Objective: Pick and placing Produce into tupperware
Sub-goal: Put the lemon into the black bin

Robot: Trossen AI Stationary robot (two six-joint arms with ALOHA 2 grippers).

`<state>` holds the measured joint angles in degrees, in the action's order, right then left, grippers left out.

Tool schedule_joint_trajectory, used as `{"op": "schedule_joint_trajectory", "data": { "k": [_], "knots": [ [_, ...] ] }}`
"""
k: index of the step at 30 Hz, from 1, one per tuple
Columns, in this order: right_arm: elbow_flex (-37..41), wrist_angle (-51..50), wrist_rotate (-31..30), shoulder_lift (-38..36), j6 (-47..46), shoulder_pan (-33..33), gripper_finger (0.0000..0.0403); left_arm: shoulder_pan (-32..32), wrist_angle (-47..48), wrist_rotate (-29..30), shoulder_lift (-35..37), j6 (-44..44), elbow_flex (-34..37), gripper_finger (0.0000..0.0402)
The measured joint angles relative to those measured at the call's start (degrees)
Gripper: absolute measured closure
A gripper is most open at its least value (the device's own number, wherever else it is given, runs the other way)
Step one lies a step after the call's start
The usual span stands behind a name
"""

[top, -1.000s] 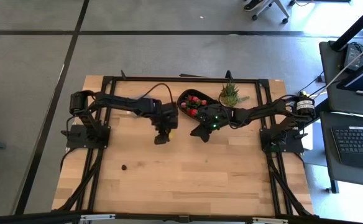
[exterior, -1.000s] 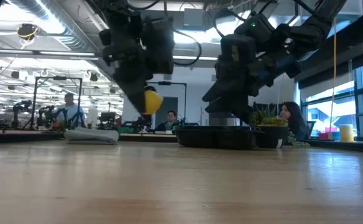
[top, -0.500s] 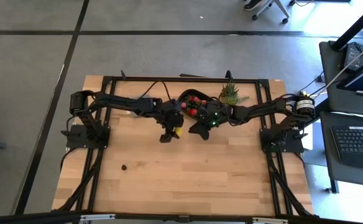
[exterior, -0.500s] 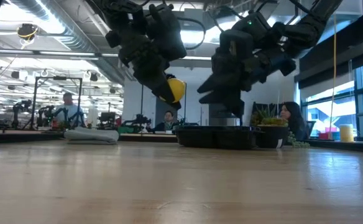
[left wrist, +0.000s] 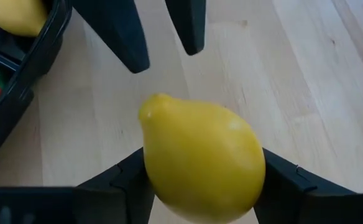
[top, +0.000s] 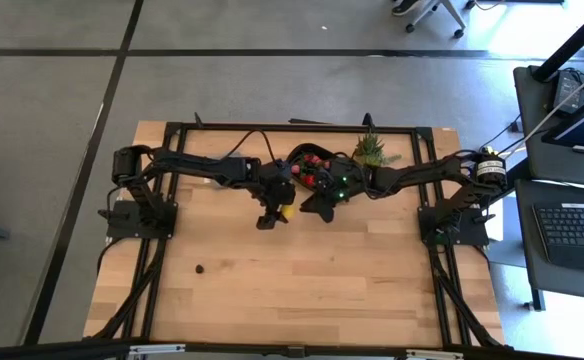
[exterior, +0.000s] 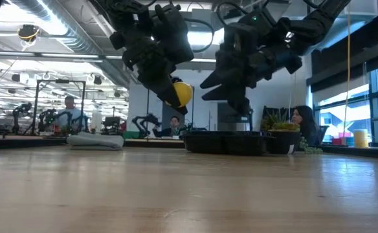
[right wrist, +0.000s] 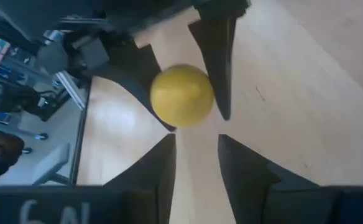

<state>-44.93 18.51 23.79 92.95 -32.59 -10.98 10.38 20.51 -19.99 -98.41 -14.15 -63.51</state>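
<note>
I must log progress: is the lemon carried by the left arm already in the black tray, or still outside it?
Outside. The left hand holds the lemon over bare wood beside the tray.

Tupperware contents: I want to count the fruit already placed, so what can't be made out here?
- High view: both arms cover much of the tupperware; its berries are too small to count.
- Low view: its wall hides everything inside.
- Left wrist view: the frame edge cuts the tupperware; the held lemon fills the foreground.
</note>
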Motion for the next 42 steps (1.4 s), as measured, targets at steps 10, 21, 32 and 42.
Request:
{"op": "schedule_joint_trajectory", "data": {
  "k": [10, 21, 32, 42],
  "knots": [
    [0.0, -1.12, -1.81, 0.0, 1.39, 0.02, 0.0135, -0.38, -0.85, -0.02, 0.02, -0.09, 0.0, 0.0206],
    [0.0, -0.99, -2.72, 0.02, -1.72, 0.02, 0.0048, -0.4, -3.04, 1.1, 0.02, -1.72, 0.0, 0.0201],
    [0.04, 4.48, -4.23, 0.02, -0.16, 2.32, 0.0047, -0.39, -6.99, 2.39, 0.09, -2.95, 0.0, 0.019],
    [0.04, 3.24, -8.42, 0.07, -4.83, 2.56, 0.0047, -0.38, -10.09, 4.94, 0.18, -3.59, -0.11, 0.0197]
  ]
}}
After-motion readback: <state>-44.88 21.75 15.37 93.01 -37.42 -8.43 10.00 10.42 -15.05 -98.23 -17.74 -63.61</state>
